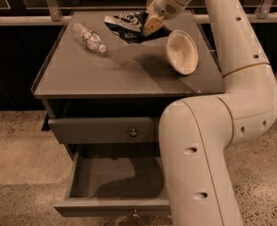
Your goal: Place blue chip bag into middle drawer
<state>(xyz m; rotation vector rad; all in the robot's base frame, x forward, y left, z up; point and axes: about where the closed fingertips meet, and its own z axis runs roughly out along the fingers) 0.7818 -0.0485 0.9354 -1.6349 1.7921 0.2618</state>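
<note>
The blue chip bag (126, 23) is crumpled at the far edge of the cabinet top (105, 76), near the 12 o'clock side of that surface, well above and behind the open drawer. At the bag's 3 o'clock edge sits the gripper (150, 26), clamped onto the foil, with one tan finger (149, 24) lying across the bag's right end. At about 4 o'clock from the bag, a white bowl (182, 53) stands tipped up on its rim, with its hollow facing left, near the gripper but apart from the bag. At 8 o'clock from the bag a clear water bottle (88, 36) lies on its side, cap end pointing toward the middle of the top. Straight down at 6 o'clock, the top drawer (96, 131) is closed and shows its small brass knob (134, 133). Below it the middle drawer (111, 207) is pulled out, with its grey floor in shadow. The white arm (199, 164) rises from the lower right, covering the right part of both drawers, and bends back over the cabinet toward the bag.
</note>
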